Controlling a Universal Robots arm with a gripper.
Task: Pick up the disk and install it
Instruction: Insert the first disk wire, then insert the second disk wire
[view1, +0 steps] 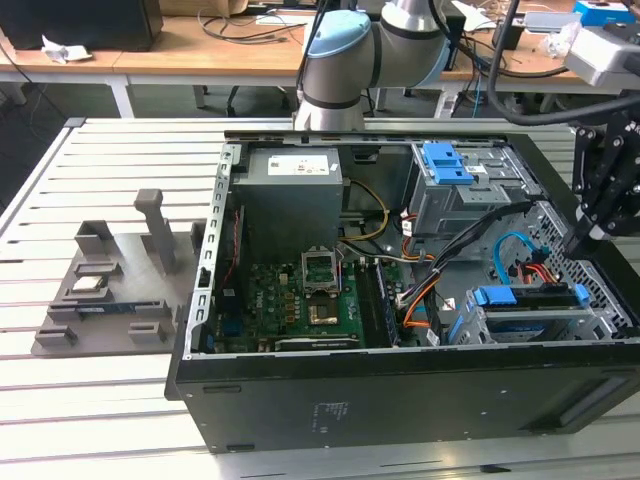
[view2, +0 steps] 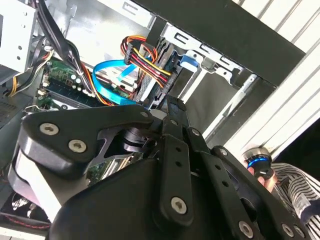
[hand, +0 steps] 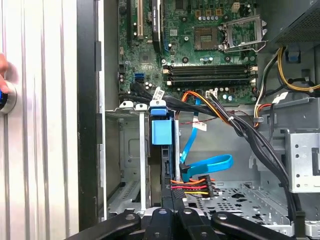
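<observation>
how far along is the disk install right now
Mostly done, it seems: the flat silver disk in its bright blue plastic frame already stands on edge in the grey metal drive cage of the open black computer case. The black gripper hovers at the disk's cabled end. I cannot tell whether the disk is fully seated or released.

Black claw (view1: 590, 232), with black links and silver screws in the second wrist view. Just under the claw tips, a disk (hand: 161, 132) with a bright blue frame. Beside the claw, a light blue flat cable (hand: 207, 164) and a bunch of red, yellow, orange and black wires (hand: 192, 186). Farther from the claw, a green board (view1: 300, 300) with tiny silver bits. Black computer case (view1: 400, 400) all around. Well away from the claw, a grey tray (view1: 110, 290) on a pale slatted table (view1: 90, 420). Near the claw in the second wrist view, a sleeve (view2: 295, 185) with black and white stripes.
</observation>
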